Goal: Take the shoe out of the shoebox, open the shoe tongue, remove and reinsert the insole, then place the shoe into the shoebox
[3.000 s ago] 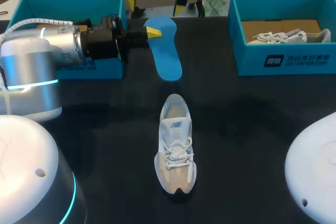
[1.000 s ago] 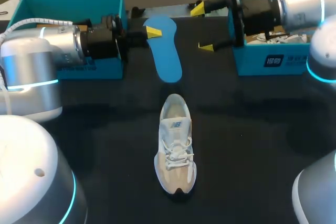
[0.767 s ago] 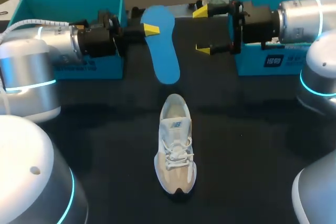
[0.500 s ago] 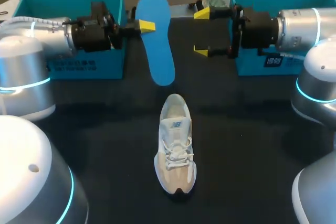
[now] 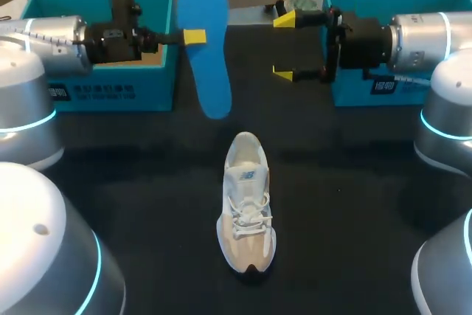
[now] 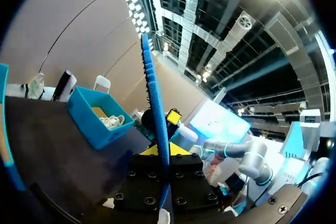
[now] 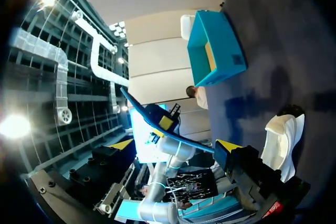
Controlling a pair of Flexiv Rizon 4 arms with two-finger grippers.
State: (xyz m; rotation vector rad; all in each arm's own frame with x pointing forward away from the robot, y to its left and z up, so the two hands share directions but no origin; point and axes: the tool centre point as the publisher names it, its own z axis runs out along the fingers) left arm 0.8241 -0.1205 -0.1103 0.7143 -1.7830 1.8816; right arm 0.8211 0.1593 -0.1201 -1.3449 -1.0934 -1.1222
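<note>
The left arm and the right arm are made of thick silver-grey cylinders, with a glowing cyan ring at a joint. Each narrows to a black wrist. The right gripper and the left gripper have black fingers with bright yellow tips. Big rounded pale-grey shells sit in the head view's lower corners; one has a small round hole and a cyan band. In the left wrist view a black plate is dotted with round screws.
</note>
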